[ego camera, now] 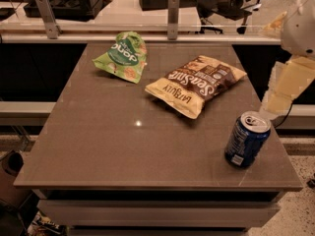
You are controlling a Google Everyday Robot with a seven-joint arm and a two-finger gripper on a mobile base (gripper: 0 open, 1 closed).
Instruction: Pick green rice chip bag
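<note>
The green rice chip bag (122, 56) is a small light-green crinkly bag with a dark green round logo. It lies at the far left of the brown table (123, 146), near the back edge. My gripper (284, 88) is the cream-coloured end of the white arm at the right edge of the view. It hangs beyond the table's right side, just above and behind the blue can, far from the green bag. Nothing shows in it.
A larger yellow-and-brown chip bag (197, 84) lies in the middle back of the table, between the green bag and my arm. A blue soda can (246, 139) stands upright near the right front edge. A rail with metal posts (173, 16) runs behind the table.
</note>
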